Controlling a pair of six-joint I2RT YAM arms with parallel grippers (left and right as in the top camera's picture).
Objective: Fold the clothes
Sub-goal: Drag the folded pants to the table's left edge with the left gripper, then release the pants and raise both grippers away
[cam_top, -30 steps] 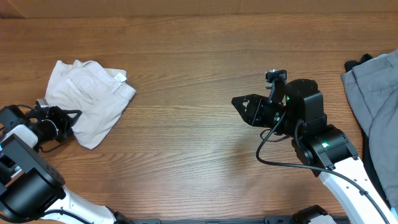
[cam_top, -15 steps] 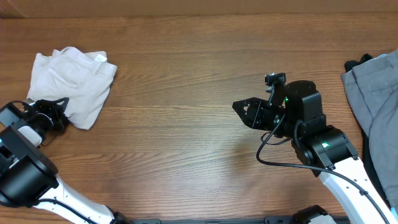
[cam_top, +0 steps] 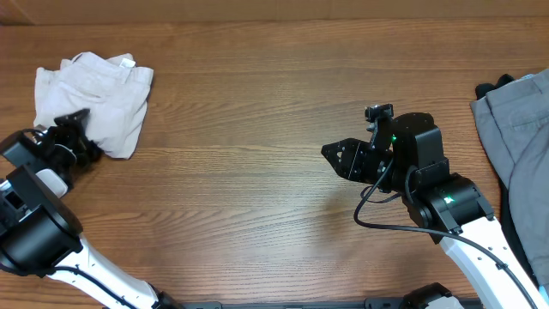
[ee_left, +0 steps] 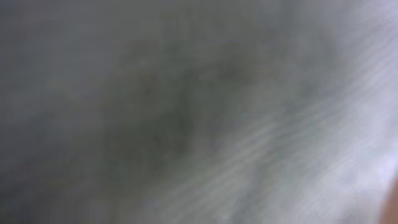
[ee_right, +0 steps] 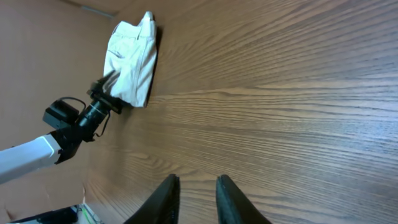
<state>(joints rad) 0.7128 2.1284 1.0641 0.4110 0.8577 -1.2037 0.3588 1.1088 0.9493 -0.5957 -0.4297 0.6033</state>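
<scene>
Wood table [cam_top: 257, 103]: shorts [cam_top: 99, 90] at ten o'clock, left gripper [cam_top: 83, 135] against them (we cannot tell its grip); snagging would undo folds.

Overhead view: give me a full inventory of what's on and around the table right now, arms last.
shorts: one, cream, folded at the table's far left
grey garment: one, grey, at the right edge, partly out of frame
dark fabric: one piece, black, peeking out beside the grey garment
table: one, brown wood grain
left gripper: one, black, at the shorts' near-left edge, jaws look spread; its wrist view shows only blurred cloth
right gripper: one, black, over bare wood right of centre, fingers narrowly parted, empty
</scene>
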